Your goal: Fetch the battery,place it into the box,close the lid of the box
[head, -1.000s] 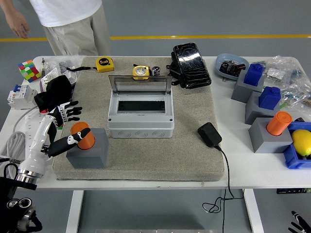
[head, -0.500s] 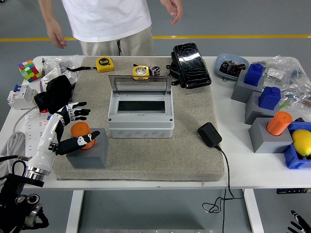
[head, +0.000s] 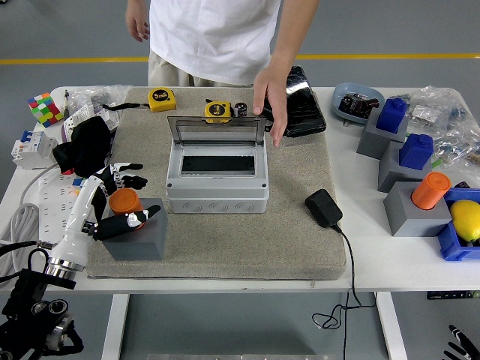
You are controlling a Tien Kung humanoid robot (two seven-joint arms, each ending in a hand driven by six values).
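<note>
While the pieces run from largest to smallest, the labels below follow that order.

Table: white table (head: pixel 390 262) spans the frame, with a grey felt mat (head: pixel 300 225) over its middle.
Person: white-shirted person (head: pixel 214 37) at top centre, one hand (head: pixel 271 101) hanging over the lid's right corner, the other at the upper left, well clear.
Box: grey plastic junction box (head: pixel 217 180) at centre, its clear hinged lid (head: pixel 216 129) standing upright at the back.
Block: grey square holder block (head: pixel 141 240) at lower left, just left of the box.
Left hand: black-fingered left hand (head: pixel 120 202), fingers apart around the battery, thumb in front and the others behind; not clamped, as far as I can judge.
Battery: orange cylindrical battery (head: pixel 124 201) seated upright in the block.
Doing it well: close evenly on the cylinder, lift straight up out of the socket, then carry rightward over the box wall.
Hard to see: actual finger contact is hidden by the battery; the right hand shows only as fingertips at the bottom right corner, posture unclear.
</note>
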